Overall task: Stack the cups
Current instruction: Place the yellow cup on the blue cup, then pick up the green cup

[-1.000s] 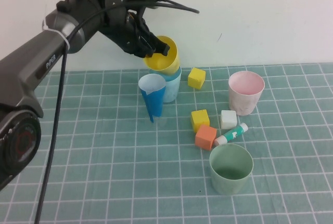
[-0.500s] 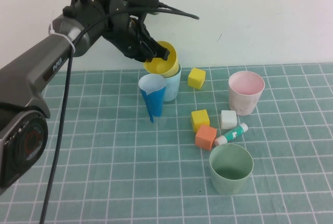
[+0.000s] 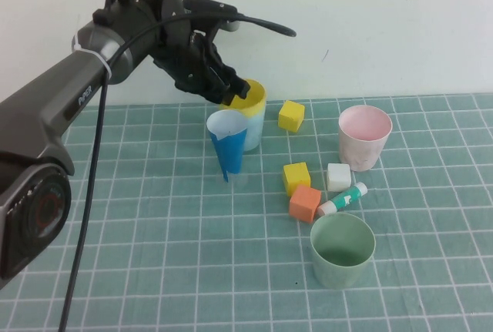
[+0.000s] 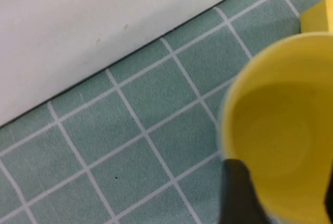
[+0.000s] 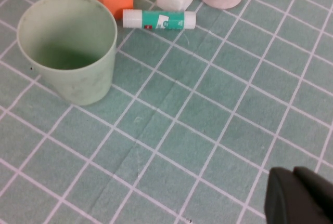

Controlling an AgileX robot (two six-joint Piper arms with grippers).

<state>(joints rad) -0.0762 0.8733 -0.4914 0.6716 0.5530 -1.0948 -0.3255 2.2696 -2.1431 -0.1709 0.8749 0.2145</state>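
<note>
The yellow cup (image 3: 248, 98) sits upright, nested inside the light blue cup (image 3: 253, 133) near the back wall. My left gripper (image 3: 235, 88) hovers at the yellow cup's near rim with its fingers apart. In the left wrist view the yellow cup (image 4: 281, 130) shows between the fingers of the left gripper (image 4: 289, 198). The pale pink cup (image 3: 364, 135) stands at the right. The sage green cup (image 3: 342, 249) stands in front and also shows in the right wrist view (image 5: 67, 52). My right gripper (image 5: 299, 198) is shut and empty above the mat, off to the side of the green cup.
A narrow blue cone (image 3: 227, 147) stands just in front of the nested cups. Two yellow cubes (image 3: 291, 115) (image 3: 296, 176), an orange cube (image 3: 305, 202), a white cube (image 3: 338, 176) and a glue stick (image 3: 343, 199) lie between the cups. The white wall is close behind.
The yellow cup went from tilted and raised in my left gripper to upright, sunk into the light blue cup. The left gripper lowered slightly and its fingers have parted.
</note>
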